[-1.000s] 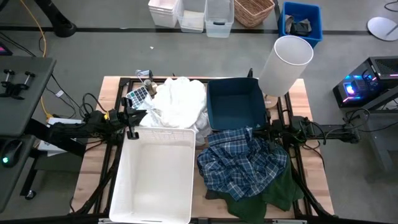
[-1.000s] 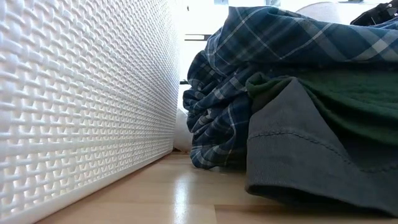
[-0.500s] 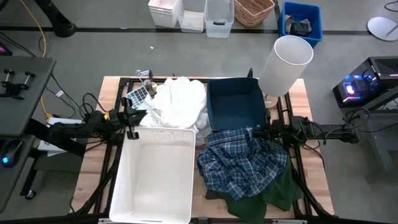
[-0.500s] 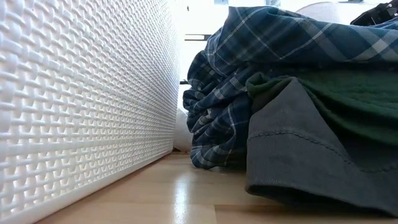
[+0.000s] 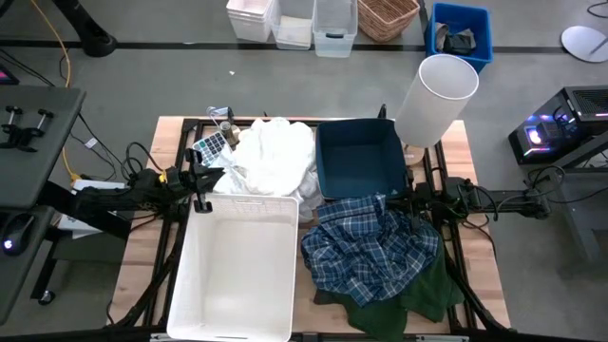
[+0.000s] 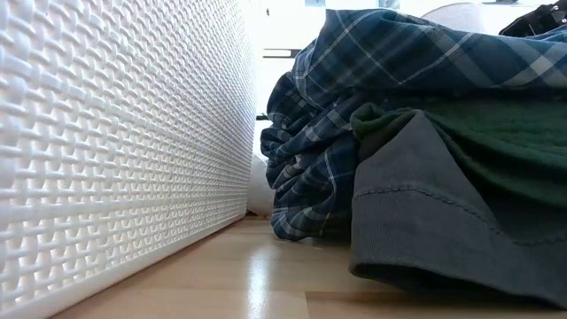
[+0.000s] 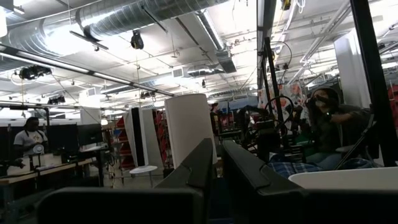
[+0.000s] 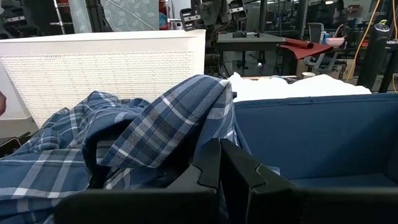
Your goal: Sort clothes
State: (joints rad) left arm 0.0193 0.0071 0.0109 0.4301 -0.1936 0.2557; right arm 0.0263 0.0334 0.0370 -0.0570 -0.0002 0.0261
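Note:
A heap of white clothes (image 5: 273,157) lies at the table's far middle, beside the dark blue square bin (image 5: 359,160). A blue-and-white plaid shirt (image 5: 370,245) lies heaped on a dark green garment (image 5: 410,293) at the near right. In the low view a dark grey garment (image 6: 425,213) rests on the tabletop under them. The white plastic bin (image 5: 237,271) stands at the near left. My left gripper (image 5: 217,177) is shut between the white heap and the white bin's far rim. My right gripper (image 5: 389,200) is shut at the plaid shirt's far edge; the shirt (image 8: 143,124) lies just ahead of its fingers.
A white cylinder (image 5: 435,100) stands at the table's far right corner. A calculator (image 5: 211,144) and small items lie at the far left. The white bin's wall (image 6: 115,151) fills the low view's left. People (image 7: 28,140) show in the room beyond.

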